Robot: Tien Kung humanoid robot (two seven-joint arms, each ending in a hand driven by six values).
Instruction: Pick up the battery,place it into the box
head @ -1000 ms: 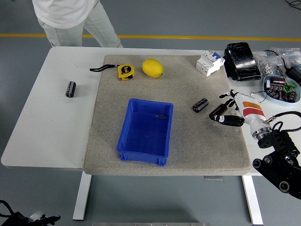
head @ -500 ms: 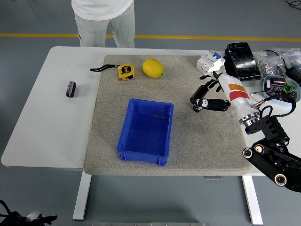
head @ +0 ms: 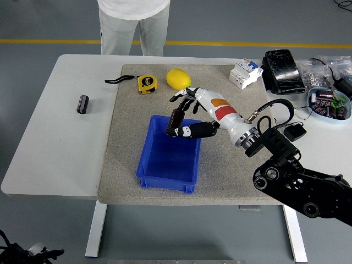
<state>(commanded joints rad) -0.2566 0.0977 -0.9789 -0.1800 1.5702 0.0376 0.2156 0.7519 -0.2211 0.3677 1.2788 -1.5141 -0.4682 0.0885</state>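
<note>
My right hand [head: 182,117] reaches in from the right and is shut on a black cylindrical battery [head: 176,117], pinched between the thumb below and the fingers above. It hovers over the far part of the blue box [head: 145,149], which stands on the grey mat [head: 231,170]. The box looks almost empty. A second black battery [head: 82,103] lies on the bare white table at the far left. The left hand shows at the near left corner.
At the mat's far edge lie a yellow lemon [head: 178,78] and a yellow tape measure [head: 146,83]. A white breaker [head: 245,72], a black case [head: 283,71] and a bowl of parts [head: 329,103] crowd the right end. A person [head: 135,22] stands at the far side.
My right hand closed on the battery on the mat's right side, lifted it and carried it left over the blue box. The person walked to the right along the far side.
</note>
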